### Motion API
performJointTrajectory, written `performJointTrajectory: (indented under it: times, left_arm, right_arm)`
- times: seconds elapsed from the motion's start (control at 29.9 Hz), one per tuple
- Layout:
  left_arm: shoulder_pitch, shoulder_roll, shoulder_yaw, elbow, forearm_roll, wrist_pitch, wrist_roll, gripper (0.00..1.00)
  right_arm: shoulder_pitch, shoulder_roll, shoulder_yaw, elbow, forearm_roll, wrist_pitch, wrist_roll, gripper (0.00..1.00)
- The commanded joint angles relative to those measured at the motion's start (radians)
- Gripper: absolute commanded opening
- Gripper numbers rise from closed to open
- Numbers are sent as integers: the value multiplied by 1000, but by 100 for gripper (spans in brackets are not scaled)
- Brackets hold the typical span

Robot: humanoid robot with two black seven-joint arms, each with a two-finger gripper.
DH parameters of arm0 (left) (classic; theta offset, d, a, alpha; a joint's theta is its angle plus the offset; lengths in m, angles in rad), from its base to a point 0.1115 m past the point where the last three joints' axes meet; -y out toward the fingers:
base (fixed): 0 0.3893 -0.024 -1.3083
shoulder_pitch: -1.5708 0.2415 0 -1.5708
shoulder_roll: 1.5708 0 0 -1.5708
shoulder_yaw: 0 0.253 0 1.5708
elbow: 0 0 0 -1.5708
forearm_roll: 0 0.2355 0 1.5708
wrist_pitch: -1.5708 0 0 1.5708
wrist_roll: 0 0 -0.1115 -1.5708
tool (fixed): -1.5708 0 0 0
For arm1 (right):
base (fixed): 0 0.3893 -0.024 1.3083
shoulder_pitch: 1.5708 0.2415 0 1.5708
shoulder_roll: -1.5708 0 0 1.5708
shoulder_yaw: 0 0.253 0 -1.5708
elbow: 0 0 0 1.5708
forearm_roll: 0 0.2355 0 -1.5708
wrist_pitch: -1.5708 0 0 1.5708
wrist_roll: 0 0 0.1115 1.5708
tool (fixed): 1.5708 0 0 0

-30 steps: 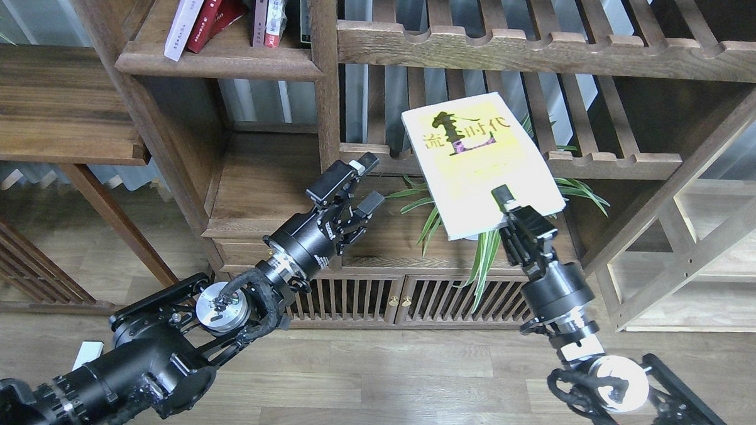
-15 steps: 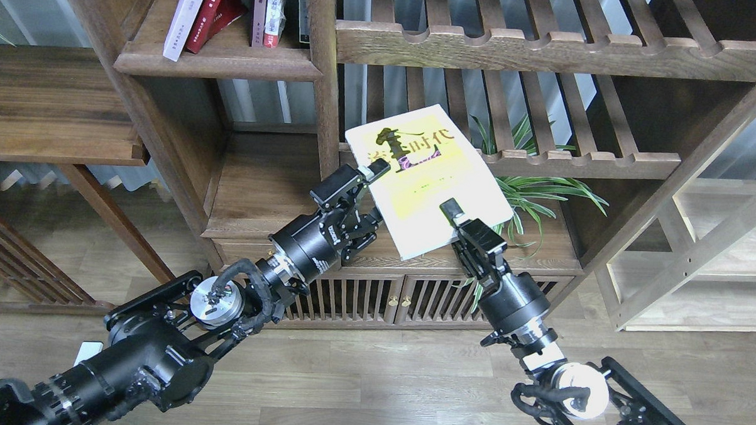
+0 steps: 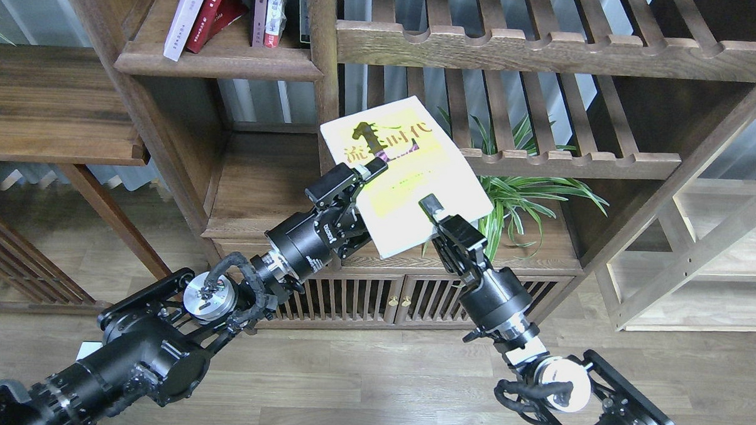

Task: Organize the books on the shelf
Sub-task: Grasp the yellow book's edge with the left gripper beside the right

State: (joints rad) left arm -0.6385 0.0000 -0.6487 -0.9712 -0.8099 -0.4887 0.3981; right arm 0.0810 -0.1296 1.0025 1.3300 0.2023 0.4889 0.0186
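Note:
The yellow-green book point(image 3: 411, 176) with dark title characters is held tilted in the air in front of the shelving. My right gripper point(image 3: 431, 209) is shut on its lower edge. My left gripper point(image 3: 368, 182) straddles the book's left edge: one finger point(image 3: 373, 169) lies over the cover and the other is hidden under it. A pale book point(image 3: 187, 17) and a red book point(image 3: 210, 11) lean on the dark-brown shelf point(image 3: 220, 63) at the upper left, next to other upright books point(image 3: 270, 14).
A slatted rack with a scalloped rail point(image 3: 547, 48) runs along the top right and another point(image 3: 575, 161) below it. A green plant point(image 3: 523, 199) stands on the cabinet top point(image 3: 259, 183) behind the book. A vertical post point(image 3: 325, 78) rises just behind the book.
My right arm has carried the book left, from in front of the plant over to my left gripper. My left gripper now has the book's left edge between its fingers.

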Motion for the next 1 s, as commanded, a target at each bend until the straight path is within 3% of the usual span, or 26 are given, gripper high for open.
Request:
performJointTrajectory:
  times: [0.0, 0.2, 0.33, 0.5, 0.57, 0.77, 0.9, 0.97]
  left_arm:
    - [-1, 0, -11, 0, 0, 0, 5, 92]
    - [-4, 0, -22, 0, 0, 0, 7, 92]
    - [-1, 0, -34, 0, 0, 0, 51, 89]
    - [5, 0, -71, 0, -2, 0, 62, 64]
    - [10, 0, -88, -1, -2, 0, 62, 48]
    - [13, 0, -97, -1, 0, 0, 64, 26]
    - [29, 0, -97, -3, 0, 0, 67, 6]
    - [37, 0, -95, -4, 0, 0, 70, 3]
  right_arm:
    - [20, 11, -12, 0, -3, 0, -2, 0]
    - [22, 10, -12, 0, -4, 0, -2, 0]
    - [22, 11, -13, 0, -6, 0, -2, 0]
    - [23, 11, -15, 0, -7, 0, -2, 1]
    - [23, 8, -13, 0, -7, 0, -2, 1]
    - [23, 7, -13, -2, -7, 0, -2, 2]
    - [23, 7, -7, -2, -7, 0, -2, 2]
    - [23, 7, -1, -2, -7, 0, -2, 2]
